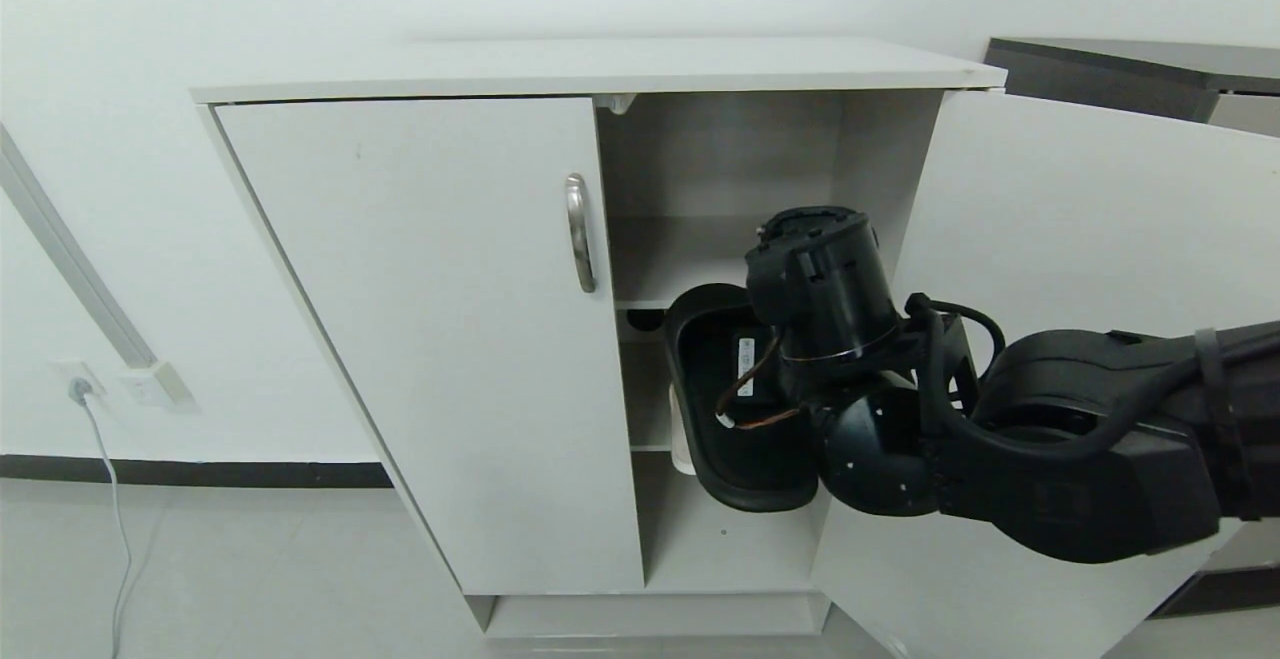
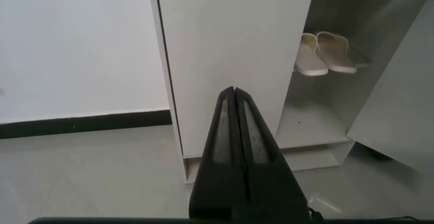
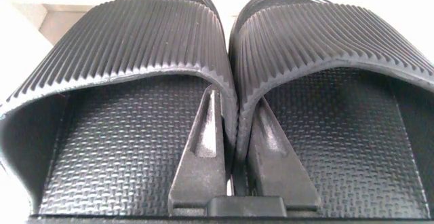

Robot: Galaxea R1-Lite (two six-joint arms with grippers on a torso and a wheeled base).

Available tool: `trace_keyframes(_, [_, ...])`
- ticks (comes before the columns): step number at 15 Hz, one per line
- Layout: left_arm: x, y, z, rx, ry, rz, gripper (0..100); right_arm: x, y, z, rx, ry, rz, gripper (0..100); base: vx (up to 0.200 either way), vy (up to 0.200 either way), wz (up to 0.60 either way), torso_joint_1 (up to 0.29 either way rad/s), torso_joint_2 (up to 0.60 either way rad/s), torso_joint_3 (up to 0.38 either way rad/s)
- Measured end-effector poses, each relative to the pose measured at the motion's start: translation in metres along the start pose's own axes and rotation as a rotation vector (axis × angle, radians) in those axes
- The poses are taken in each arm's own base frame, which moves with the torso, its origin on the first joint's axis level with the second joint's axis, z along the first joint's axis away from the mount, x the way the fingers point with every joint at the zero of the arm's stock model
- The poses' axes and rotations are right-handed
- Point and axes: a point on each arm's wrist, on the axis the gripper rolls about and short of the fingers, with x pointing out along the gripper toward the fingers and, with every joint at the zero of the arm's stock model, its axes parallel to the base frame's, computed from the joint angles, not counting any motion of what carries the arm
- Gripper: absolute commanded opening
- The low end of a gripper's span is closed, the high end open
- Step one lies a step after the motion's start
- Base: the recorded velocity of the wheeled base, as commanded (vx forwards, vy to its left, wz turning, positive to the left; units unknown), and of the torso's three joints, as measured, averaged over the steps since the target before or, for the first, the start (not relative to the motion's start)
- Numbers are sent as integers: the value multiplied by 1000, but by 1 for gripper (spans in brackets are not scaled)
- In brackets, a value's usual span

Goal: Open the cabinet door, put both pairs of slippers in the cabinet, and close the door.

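Note:
The white cabinet (image 1: 590, 69) has its left door (image 1: 420, 339) closed and its right door (image 1: 1080, 219) swung open. My right arm holds a pair of black slippers (image 1: 735, 419) in the opening, between the middle and lower shelves. My right gripper (image 3: 236, 102) is shut on the black slippers (image 3: 135, 61), pinching the two inner strap edges together. A pair of white slippers (image 2: 325, 53) lies on a shelf inside; a white edge (image 1: 680, 434) of it peeks out beside the black pair. My left gripper (image 2: 234, 95) is shut and holds nothing, low in front of the closed door.
A metal handle (image 1: 579, 232) runs down the closed door's right edge. The open door stands close beside my right arm. A wall socket with a white cable (image 1: 78, 389) is at the left. Dark furniture (image 1: 1130, 69) stands behind on the right. Grey floor lies before the cabinet.

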Motion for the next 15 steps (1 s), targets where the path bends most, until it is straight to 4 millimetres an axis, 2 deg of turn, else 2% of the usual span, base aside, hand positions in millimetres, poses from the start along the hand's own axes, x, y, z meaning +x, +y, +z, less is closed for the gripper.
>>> trace_keyframes(8, [0,0,0,1,0,0,0,12,13,-4,5,-2,3,0,0,0,0,0,0,0])
trace_keyframes(15, [0,0,0,2,0,-1,0,16,13,-7,-1,3,-6,0,200,0,0,4,8,3])
